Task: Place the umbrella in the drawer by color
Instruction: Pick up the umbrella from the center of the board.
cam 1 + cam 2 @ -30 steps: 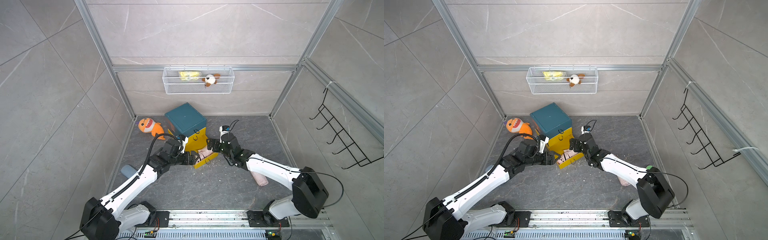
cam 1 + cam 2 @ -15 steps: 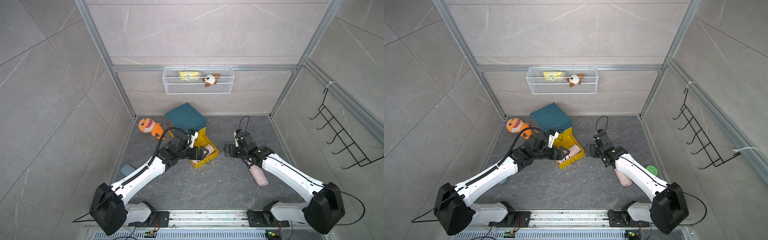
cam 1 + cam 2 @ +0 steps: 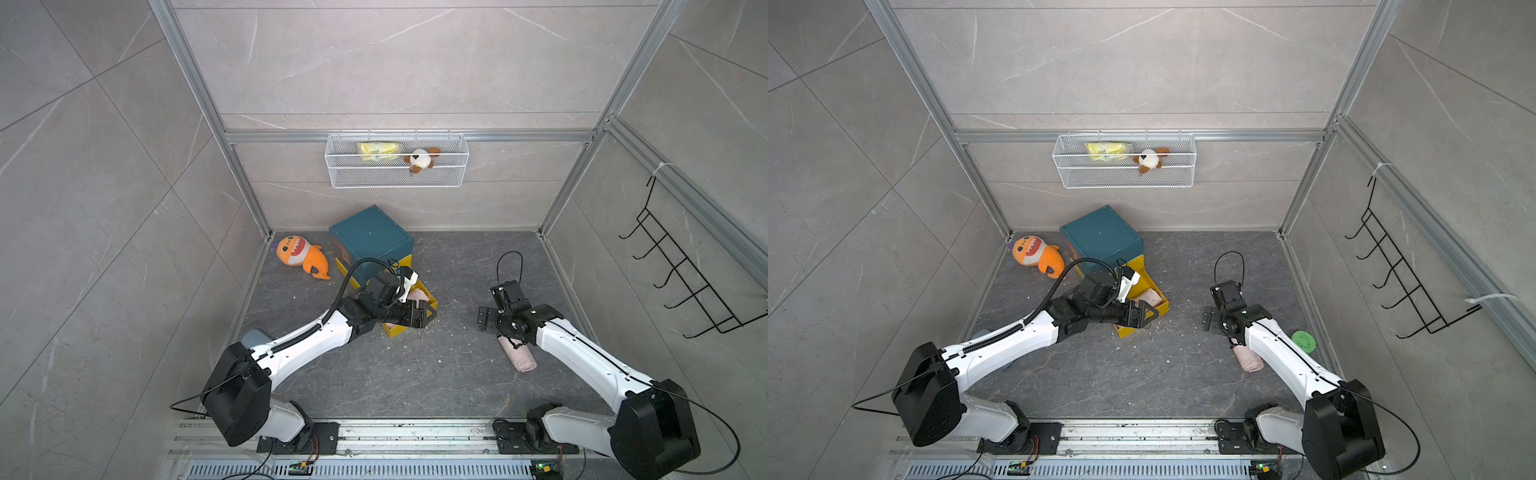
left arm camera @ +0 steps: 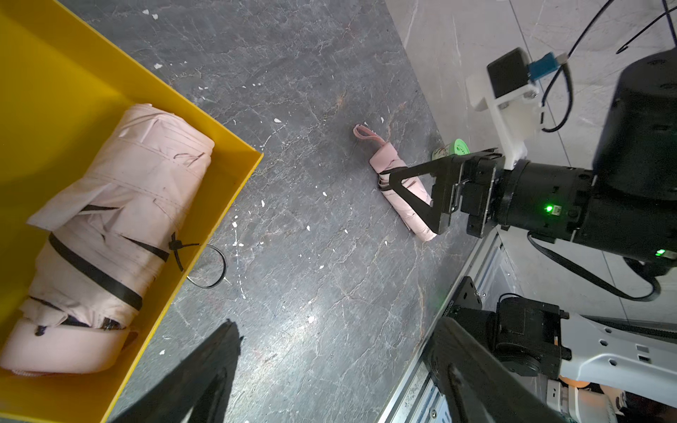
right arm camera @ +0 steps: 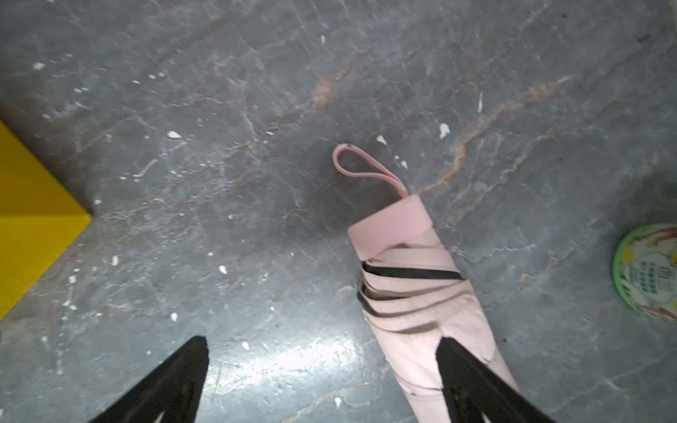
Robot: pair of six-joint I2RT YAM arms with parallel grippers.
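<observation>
Okay, yellow drawer (image 3: 392, 330) is pulled out of the teal cabinet (image 3: 370, 239), which sits at the floor's (image 3: 415, 374) back edge, left of middle. One folded pink umbrella (image 4: 121, 219) lies inside the drawer along its front panel, handle end toward the drawer's left side. Left gripper (image 3: 1151, 314) hangs over the drawer's front end, fingers spread, holding nothing. A second pink umbrella (image 5: 421, 293) lies on the floor's right half, well apart from the drawer, strap loop pointing toward the back. Right gripper (image 5: 322, 342) is above it, fingers spread wide; one finger overlaps the umbrella in the wrist view, contact unclear. Green round lid (image 3: 1304, 341) sits by the floor's right edge. Orange shark plush (image 3: 301, 258) is in the back left corner. Wire basket (image 3: 397, 183) on the back wall holds a yellow packet (image 3: 379, 150) and a plush dog (image 3: 419, 159).
</observation>
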